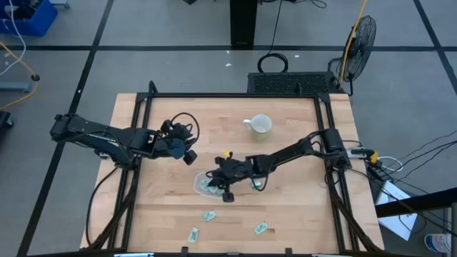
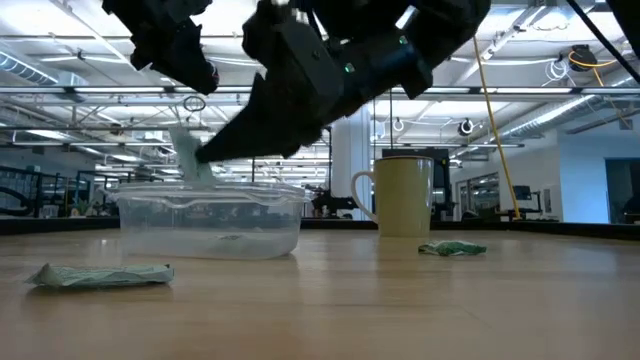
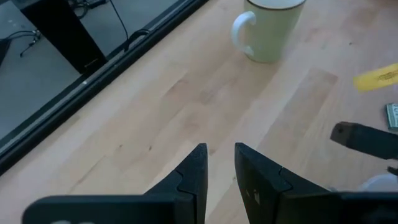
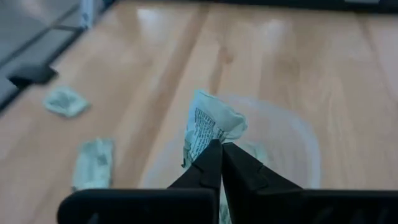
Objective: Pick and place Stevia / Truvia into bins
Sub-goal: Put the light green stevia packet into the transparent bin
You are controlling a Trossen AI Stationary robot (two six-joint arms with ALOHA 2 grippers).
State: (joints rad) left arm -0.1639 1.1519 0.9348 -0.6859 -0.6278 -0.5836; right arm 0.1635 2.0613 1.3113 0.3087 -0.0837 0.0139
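Observation:
The clear plastic bin (image 1: 205, 187) sits on the wooden table, left of centre toward the near edge. My right gripper (image 4: 221, 144) hovers just above it, shut on a pale green-and-white packet (image 4: 208, 121). In the low view that packet (image 2: 190, 155) hangs over the bin (image 2: 210, 225). At least one packet (image 4: 256, 153) lies inside the bin. Other packets lie flat on the table (image 1: 208, 215) (image 1: 193, 233) (image 1: 260, 228) (image 1: 257, 184). My left gripper (image 3: 221, 152) waits to the bin's far left, its fingers a little apart and holding nothing. My right gripper pinches the packet by its lower end (image 4: 210, 138) between its two fingertips. The fingers slant down from the table's right side. The crumpled packet is lifted clear and stands up past the fingertips, above the bin's open top.
A pale green mug (image 1: 258, 126) stands toward the far edge, beyond the bin. A small yellow tag on my right gripper shows between mug and bin. Two loose packets (image 4: 65, 101) (image 4: 93, 163) lie beside the bin. The table's right half is mostly bare wood.

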